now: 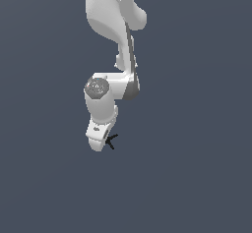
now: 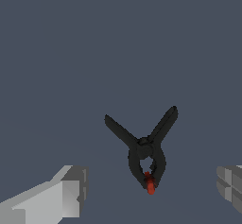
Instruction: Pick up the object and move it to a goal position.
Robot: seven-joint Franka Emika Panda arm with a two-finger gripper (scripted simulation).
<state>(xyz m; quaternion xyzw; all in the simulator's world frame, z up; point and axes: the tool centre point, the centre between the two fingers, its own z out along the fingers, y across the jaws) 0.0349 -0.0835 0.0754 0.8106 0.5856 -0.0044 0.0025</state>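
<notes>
The object is a small black Y-shaped clamp [image 2: 144,150] with two thin prongs and a red-orange tip [image 2: 150,186]. In the wrist view it lies on the grey floor between my two fingers, one grey finger [image 2: 71,192] on one side and the other finger [image 2: 230,185] at the picture's edge. My gripper [image 2: 151,190] is open and touches nothing. In the exterior view the clamp [image 1: 111,141] shows as a tiny black fork just to the exterior view's right of my white gripper [image 1: 98,141], whose fingers are hidden by the hand.
The white arm [image 1: 110,40] comes down from the top of the exterior view. The plain dark grey floor [image 1: 197,178] lies all around.
</notes>
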